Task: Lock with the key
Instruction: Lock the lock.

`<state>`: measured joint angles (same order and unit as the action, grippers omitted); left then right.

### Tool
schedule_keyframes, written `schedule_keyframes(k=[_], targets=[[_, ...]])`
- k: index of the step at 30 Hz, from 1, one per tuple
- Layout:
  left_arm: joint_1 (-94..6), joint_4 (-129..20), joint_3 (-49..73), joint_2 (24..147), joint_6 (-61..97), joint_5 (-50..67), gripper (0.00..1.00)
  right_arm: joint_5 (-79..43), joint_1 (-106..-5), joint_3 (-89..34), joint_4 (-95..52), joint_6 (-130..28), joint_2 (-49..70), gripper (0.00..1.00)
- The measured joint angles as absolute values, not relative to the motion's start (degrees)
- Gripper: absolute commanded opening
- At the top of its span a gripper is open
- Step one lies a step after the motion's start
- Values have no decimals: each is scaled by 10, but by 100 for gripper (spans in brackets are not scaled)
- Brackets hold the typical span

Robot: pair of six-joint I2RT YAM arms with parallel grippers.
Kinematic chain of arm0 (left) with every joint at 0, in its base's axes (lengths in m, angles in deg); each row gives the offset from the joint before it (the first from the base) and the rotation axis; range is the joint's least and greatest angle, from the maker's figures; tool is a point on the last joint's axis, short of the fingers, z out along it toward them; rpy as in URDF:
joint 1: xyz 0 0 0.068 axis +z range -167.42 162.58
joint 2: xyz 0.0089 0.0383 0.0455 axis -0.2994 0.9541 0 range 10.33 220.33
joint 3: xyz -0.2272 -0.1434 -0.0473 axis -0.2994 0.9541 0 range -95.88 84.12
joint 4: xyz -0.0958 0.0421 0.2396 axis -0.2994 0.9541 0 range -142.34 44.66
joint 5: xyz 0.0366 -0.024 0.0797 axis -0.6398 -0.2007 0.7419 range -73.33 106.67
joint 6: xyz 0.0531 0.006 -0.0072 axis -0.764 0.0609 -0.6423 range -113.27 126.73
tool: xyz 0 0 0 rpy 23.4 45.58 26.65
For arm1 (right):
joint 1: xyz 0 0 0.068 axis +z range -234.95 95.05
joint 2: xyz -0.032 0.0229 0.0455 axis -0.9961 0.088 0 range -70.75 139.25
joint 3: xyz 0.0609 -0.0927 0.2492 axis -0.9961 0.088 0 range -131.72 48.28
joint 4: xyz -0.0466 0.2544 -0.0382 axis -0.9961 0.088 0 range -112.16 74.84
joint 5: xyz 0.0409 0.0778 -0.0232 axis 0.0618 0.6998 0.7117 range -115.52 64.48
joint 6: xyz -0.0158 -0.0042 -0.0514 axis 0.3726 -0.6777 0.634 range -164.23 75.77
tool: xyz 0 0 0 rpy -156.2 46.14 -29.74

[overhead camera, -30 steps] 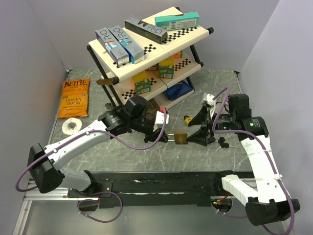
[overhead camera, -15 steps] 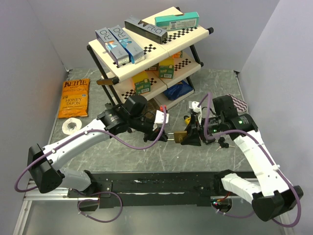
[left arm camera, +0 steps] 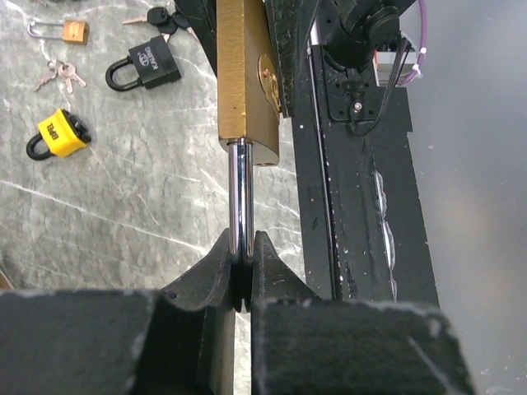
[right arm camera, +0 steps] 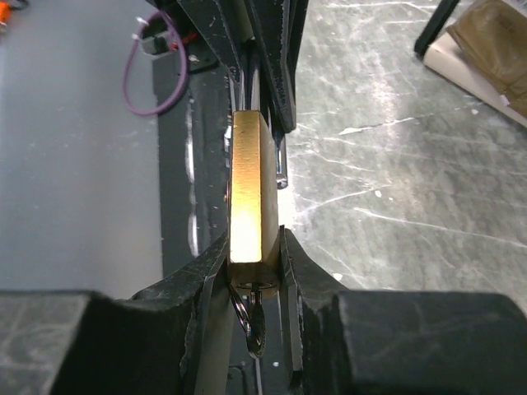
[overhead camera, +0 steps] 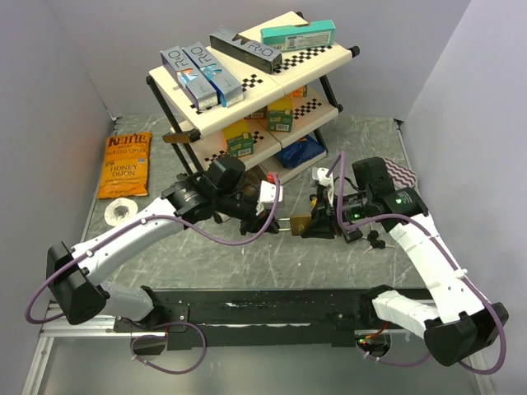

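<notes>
Grey marble tabletop [overhead camera: 247, 263] from above — the brass padlock [overhead camera: 301, 223] hangs in mid-air between the left gripper [overhead camera: 280, 224] and the right gripper [overhead camera: 319, 220]. Left wrist: fingers clenched on the steel shackle [left arm camera: 240, 197]. Right wrist: fingers pinch the padlock's flat sides, with a dark ring [right arm camera: 249, 317] — probably the key's — dangling at the near end. Risk: if the arms pull unevenly, the smooth brass could slip or twist loose.

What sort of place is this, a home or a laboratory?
Probably a robot lab bench: two bolted arms sharing a brass padlock, plain enclosing walls, a rack staged with boxes.
</notes>
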<state>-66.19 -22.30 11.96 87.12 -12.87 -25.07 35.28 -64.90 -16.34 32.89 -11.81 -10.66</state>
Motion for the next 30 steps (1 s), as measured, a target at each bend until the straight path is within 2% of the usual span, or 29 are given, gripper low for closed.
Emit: schedule_keyframes(k=[13, 30], targets=[[-657, -180, 80, 904, -147, -244, 1, 291, -636, -163, 311, -98, -114, 0], [-650, -190, 88, 903, -105, -271, 1, 304, -628, -158, 289, -148, -109, 0]])
